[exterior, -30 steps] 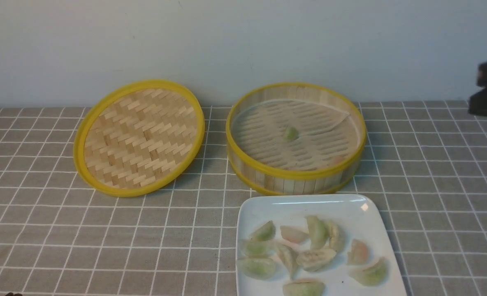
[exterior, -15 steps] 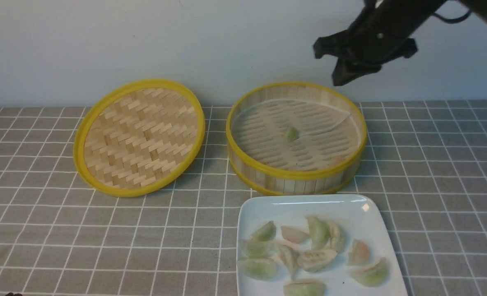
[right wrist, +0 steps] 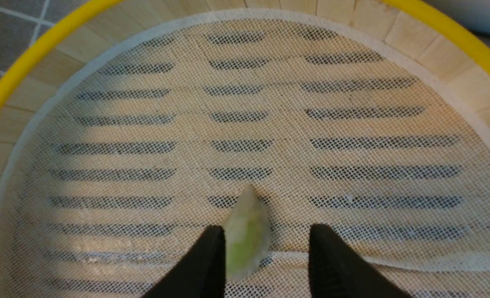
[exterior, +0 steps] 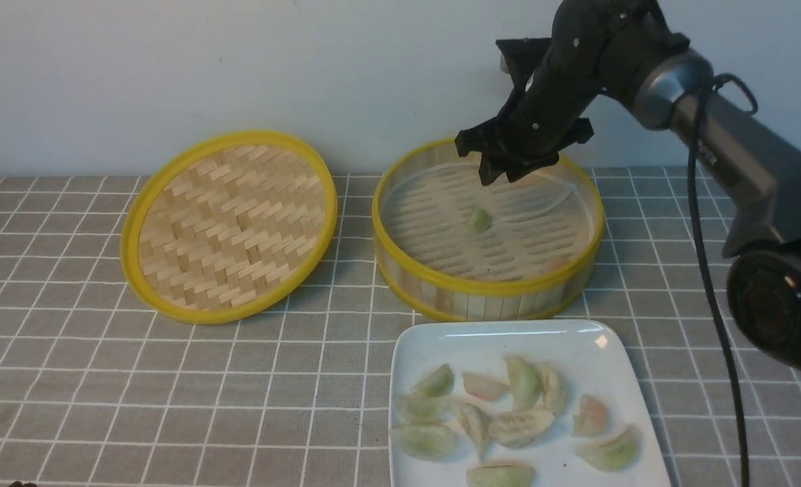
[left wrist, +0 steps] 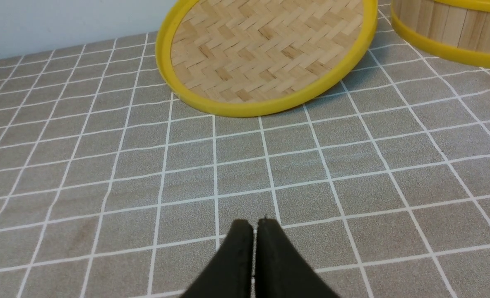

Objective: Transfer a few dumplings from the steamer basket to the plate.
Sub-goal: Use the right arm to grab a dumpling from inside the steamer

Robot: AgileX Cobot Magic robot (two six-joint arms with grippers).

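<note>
The steamer basket (exterior: 441,281) stands at the back centre and holds one pale green dumpling (exterior: 479,220) on its mesh liner; a pinkish one shows faintly by the near wall (exterior: 555,262). My right gripper (exterior: 498,177) hangs open above the basket's middle. In the right wrist view the dumpling (right wrist: 247,234) lies between the open fingertips (right wrist: 265,238), close to one of them. The white plate (exterior: 441,338) in front holds several dumplings (exterior: 519,425). My left gripper (left wrist: 254,225) is shut and empty over the cloth.
The woven bamboo lid (exterior: 228,223) leans tilted to the left of the basket; it also shows in the left wrist view (left wrist: 270,49). A grey checked cloth (exterior: 103,379) covers the table. A pale wall stands right behind the basket.
My right arm has swung in from the far right and come down over the basket's middle. The dumplings, basket and plate have not moved.
</note>
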